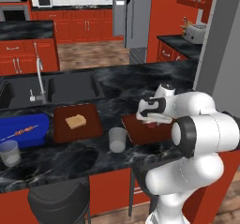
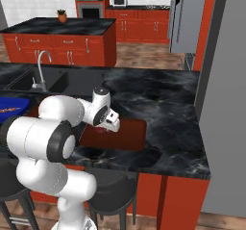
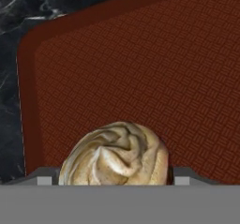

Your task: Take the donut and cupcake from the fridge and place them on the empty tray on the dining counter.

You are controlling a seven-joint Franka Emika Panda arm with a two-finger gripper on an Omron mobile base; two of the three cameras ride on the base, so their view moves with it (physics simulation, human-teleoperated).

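**Cupcake at the tray's edge, donut not yet there**

Black marble runs the length of the dining counter (image 1: 117, 85), with red cabinets beneath and the grey fridge (image 2: 185, 17) standing well back across the kitchen. Along the counter's near edge lie a blue tray (image 1: 23, 129), a red-brown tray with bread slice (image 1: 77, 122), a grey cup (image 1: 117, 139) and the plain red-brown tray (image 2: 129, 135) that the task wants filled.

The gripper (image 2: 108, 123) hovers low over that tray's near-left part, fingers spread wide. In the hand view the cupcake (image 3: 115, 157) sits on the tray directly below the hand, between the spread tips and seemingly free of them, close to the tray's rim.

Risks, as I judge them:
- Lifting off at an angle could clip the cream top with a finger and tip the cupcake, or nudge it over the rim onto the marble.
- Swinging the arm away low could catch the grey cup just beside the tray.
- No donut lies on the tray's bare part, so another fridge trip seems due.
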